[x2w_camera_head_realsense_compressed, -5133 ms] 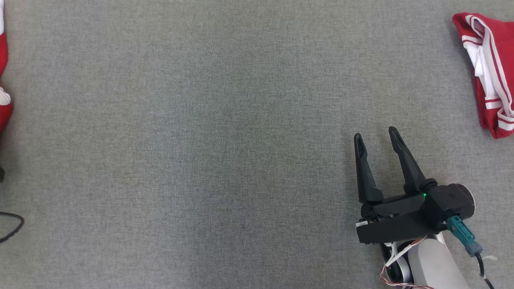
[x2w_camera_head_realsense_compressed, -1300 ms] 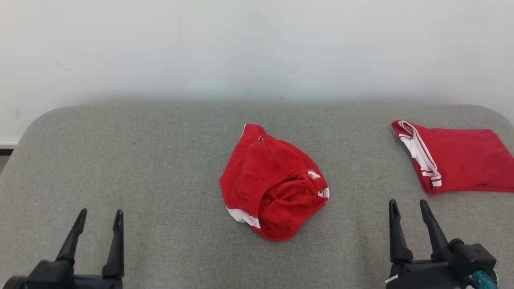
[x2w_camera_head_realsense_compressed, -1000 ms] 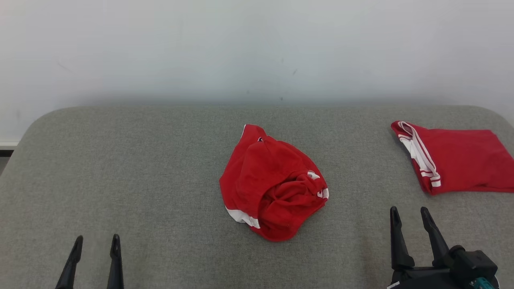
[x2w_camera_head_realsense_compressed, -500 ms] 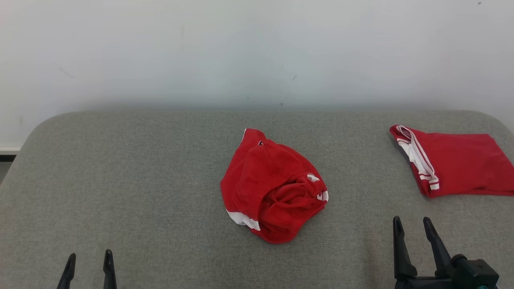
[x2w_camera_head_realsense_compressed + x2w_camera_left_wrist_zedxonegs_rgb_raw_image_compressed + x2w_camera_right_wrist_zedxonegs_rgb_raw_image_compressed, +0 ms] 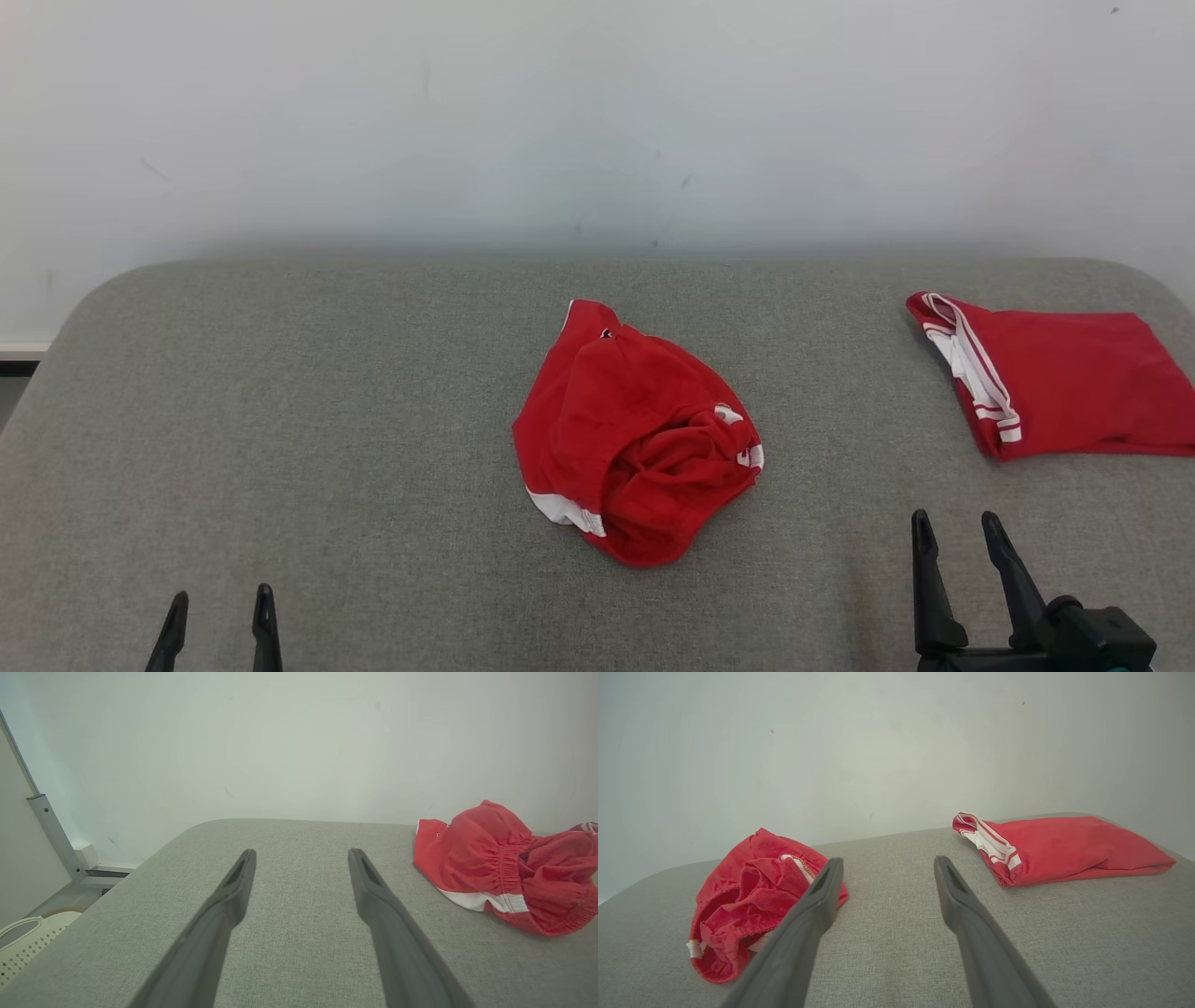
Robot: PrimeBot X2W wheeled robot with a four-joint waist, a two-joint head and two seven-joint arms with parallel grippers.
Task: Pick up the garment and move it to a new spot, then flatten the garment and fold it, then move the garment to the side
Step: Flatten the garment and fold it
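Left gripper (image 5: 222,595), lower left, and right gripper (image 5: 954,517), lower right, stand with dark jaws apart, empty. A crumpled red, white-trimmed garment (image 5: 635,434) lies mid-frame on the grey fabric surface (image 5: 327,420).

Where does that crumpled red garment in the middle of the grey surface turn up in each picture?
Head view: the crumpled red garment lies at the centre.
Left wrist view: it sits at the far right.
Right wrist view: it sits at the lower left.
Shared landmark: the white wall rising behind the grey surface.
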